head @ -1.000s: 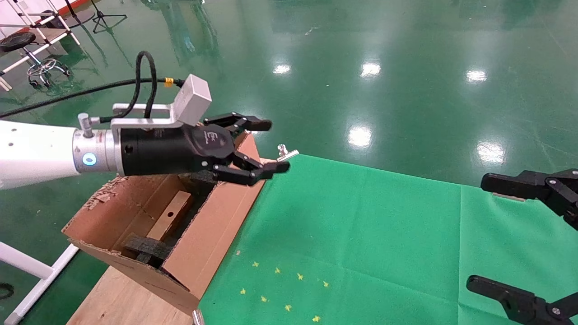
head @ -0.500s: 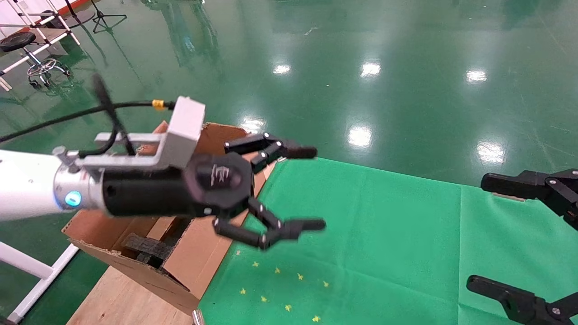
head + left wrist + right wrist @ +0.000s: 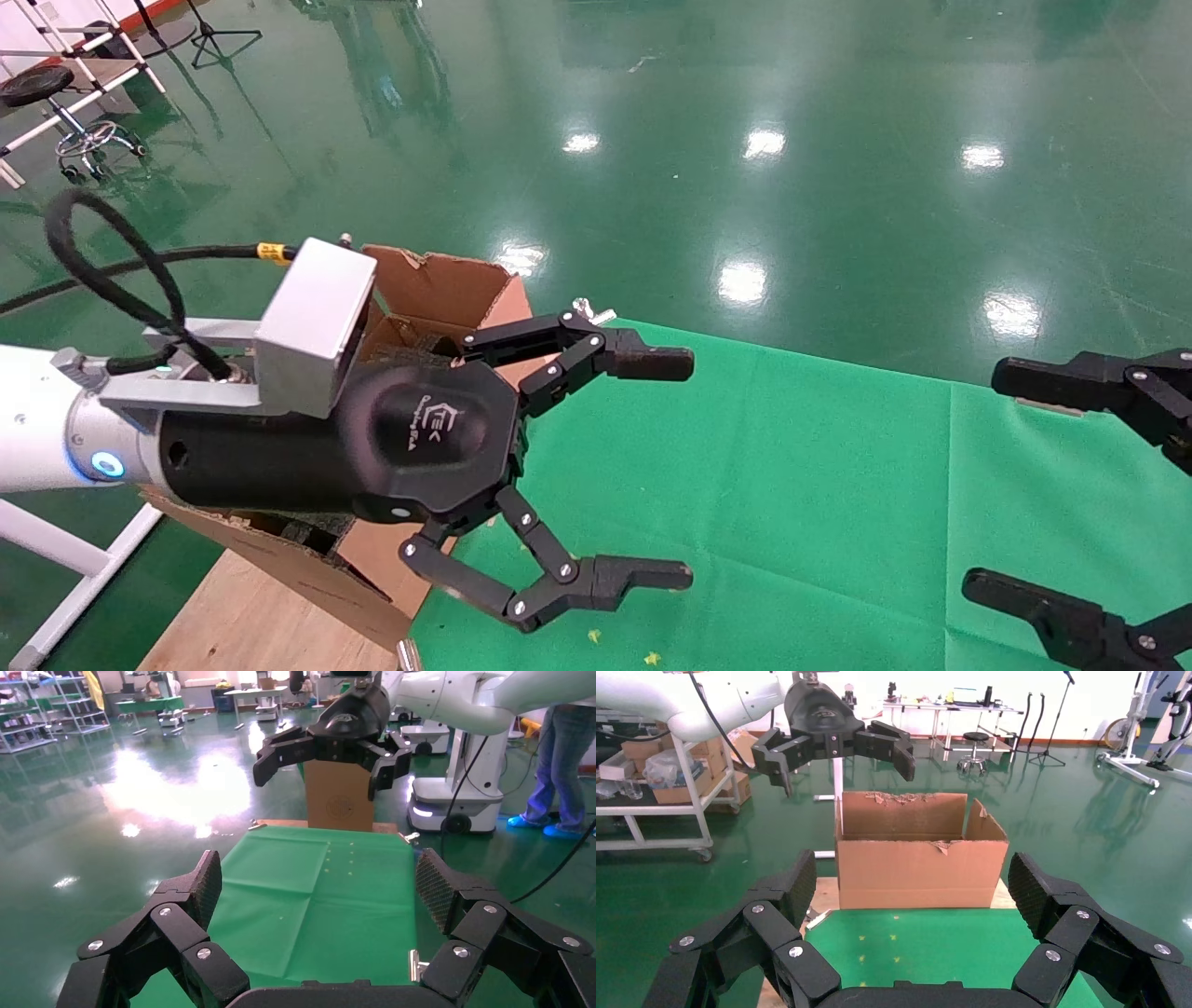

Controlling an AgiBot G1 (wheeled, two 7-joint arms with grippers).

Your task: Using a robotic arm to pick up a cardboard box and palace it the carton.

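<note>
Carton (image 3: 447, 284) just behind white arm's (image 3: 28, 447) claw (image 3: 669, 469), claw spread wide, empty

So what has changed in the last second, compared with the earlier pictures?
The left gripper came away from above the carton, moving toward the camera and over the edge of the green cloth, and its jaws stayed wide open; it holds nothing. The small cardboard box seen inside the carton earlier is now hidden behind the arm. The carton, the cloth and the open right gripper stayed where they were.
</note>
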